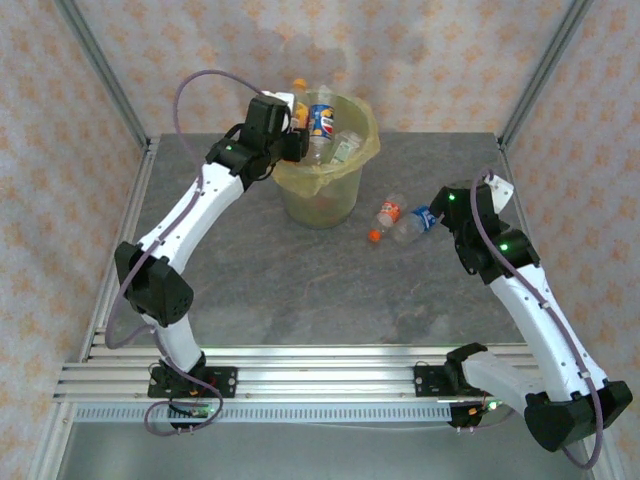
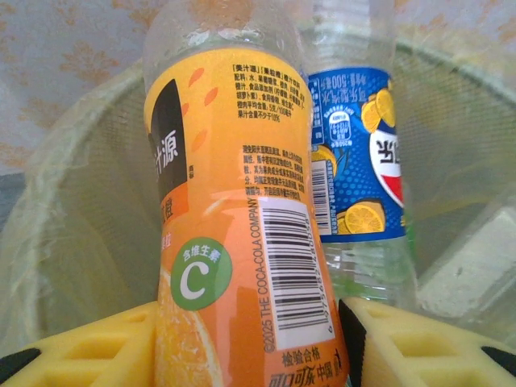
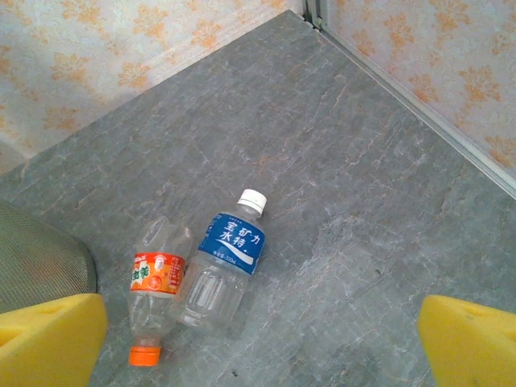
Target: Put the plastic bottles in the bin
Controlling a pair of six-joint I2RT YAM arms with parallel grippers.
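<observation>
1. Left fingers (image 2: 97, 347): closed on the orange bottle (image 2: 242, 242), one finger against each side of its lower body. The bottle is upright.
2. Position: the orange bottle is held at the far-left rim of the bin (image 1: 320, 195), just beside a blue bottle (image 2: 355, 161) that stands upright inside. Judgement: the bin mouth lies below the fingers and a little to their right, so release should drop the bottle in. The crowded contents may leave it standing proud.
3. Right fingers (image 3: 48, 339): wide open, gripping nothing, above the desk (image 3: 363, 201).
4. On the desk, right of the bin: a red-label bottle (image 3: 157, 278) and a water bottle (image 3: 226, 258), lying side by side and touching.
5. Governing relation: both lie ahead of the right fingers, left of their midline. Their long axes run roughly away from the wrist, across the closing line. The water bottle's cap points away and the red-label bottle's cap points toward the wrist. Judgement: the right arm is the nearer.
</observation>
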